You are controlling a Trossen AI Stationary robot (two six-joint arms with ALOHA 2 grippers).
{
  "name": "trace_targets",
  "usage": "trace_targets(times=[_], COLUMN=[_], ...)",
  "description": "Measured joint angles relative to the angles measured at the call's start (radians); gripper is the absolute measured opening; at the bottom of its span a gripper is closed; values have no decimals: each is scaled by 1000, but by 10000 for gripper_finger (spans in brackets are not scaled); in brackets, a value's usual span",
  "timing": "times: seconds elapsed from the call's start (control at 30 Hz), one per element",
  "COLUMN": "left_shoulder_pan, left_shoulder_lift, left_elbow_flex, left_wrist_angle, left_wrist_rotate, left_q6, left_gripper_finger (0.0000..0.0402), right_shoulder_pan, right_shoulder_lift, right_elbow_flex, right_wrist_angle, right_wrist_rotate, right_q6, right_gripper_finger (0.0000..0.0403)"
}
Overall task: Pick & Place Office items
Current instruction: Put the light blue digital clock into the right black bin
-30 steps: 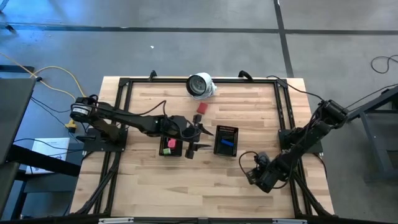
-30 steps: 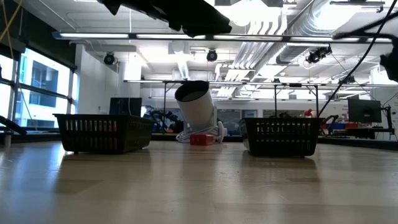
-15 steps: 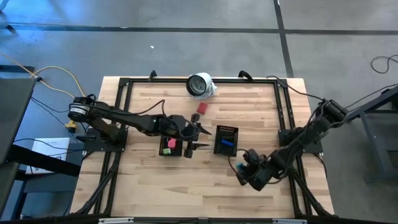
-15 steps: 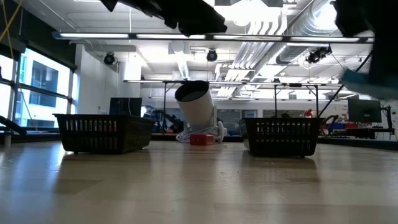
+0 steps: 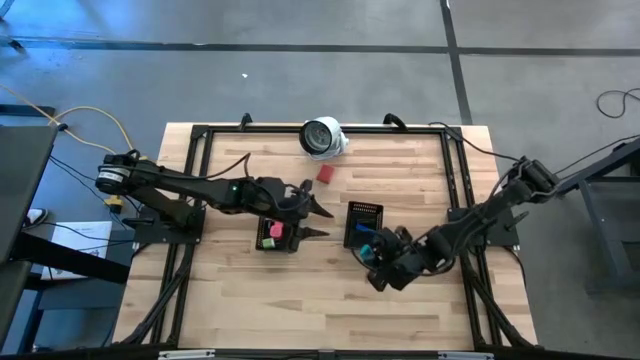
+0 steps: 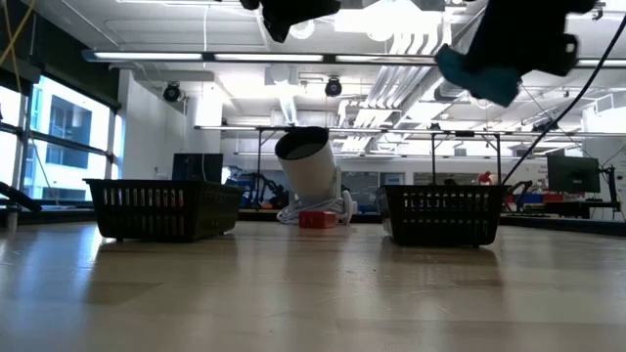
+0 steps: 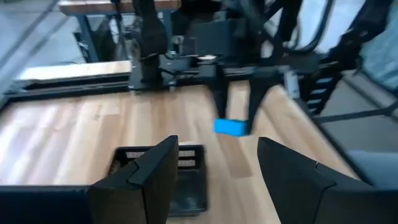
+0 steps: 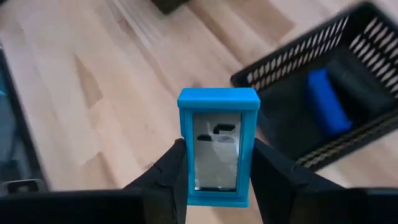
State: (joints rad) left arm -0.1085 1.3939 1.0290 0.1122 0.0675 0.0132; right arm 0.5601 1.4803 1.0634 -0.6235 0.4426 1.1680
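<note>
High view: right gripper (image 5: pixel 372 258) sits just beside the near-right corner of the right tray (image 5: pixel 364 211), over bare tabletop (image 5: pixel 300 300), clamped on a small blue block (image 5: pixel 364 252); the tray lies just beyond it, toward the far edge; a darker blue piece (image 5: pixel 363 229) already lies inside. Left gripper (image 5: pixel 313 220) hangs by the left tray (image 5: pixel 262 243), between the two trays, fingers apart, nothing in them; pink piece (image 5: pixel 276 230) and green piece (image 5: pixel 267 242) rest in that tray. A red piece (image 5: pixel 324 173) lies loose near the white round camera (image 5: pixel 321 136), closer to the left arm.

Low view: blue block (image 6: pixel 479 78) rides high above the right tray (image 6: pixel 440 217), well clear of its rim; red piece (image 6: pixel 316 219) on the tabletop between the trays, in front of the camera (image 6: pixel 305 161).

Left wrist view: left arm's own fingers (image 7: pixel 152 174) stand wide with only air between; beyond them the right gripper (image 7: pixel 236 109) pinches the blue block (image 7: pixel 231 127) beside a tray (image 7: pixel 186 180).

Right wrist view: fingers (image 8: pixel 180 168) grip the blue block (image 8: pixel 217 146) by its long sides, long axis running straight out from the gripper; tray (image 8: pixel 323 99) with the darker blue piece (image 8: pixel 326 102) lies ahead and to one side.

Judgement: the drop turns on a short carry toward the tray's opening; the right arm is already nearest.
</note>
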Motion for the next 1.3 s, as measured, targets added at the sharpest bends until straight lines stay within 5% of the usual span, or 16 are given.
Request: trace_targets(times=[0.23,0.87,1.3], left_shoulder_pan=[0,38,82], left_shoulder_lift=[0,46,95], left_elbow_flex=[0,0,0], left_wrist_angle=[-4,78,132], left_wrist_rotate=[66,16,31], left_q6=[-137,-390,-411], left_gripper_finger=[214,214,214], right_shoulder_pan=[-68,-185,-201], right_shoulder_lift=[0,-1,-1], right_elbow_flex=[0,0,1], right_wrist_angle=[-3,131,134], right_wrist_rotate=[50,310,337], right_q6=[-219,-740,-836], right_gripper_finger=[122,122,122])
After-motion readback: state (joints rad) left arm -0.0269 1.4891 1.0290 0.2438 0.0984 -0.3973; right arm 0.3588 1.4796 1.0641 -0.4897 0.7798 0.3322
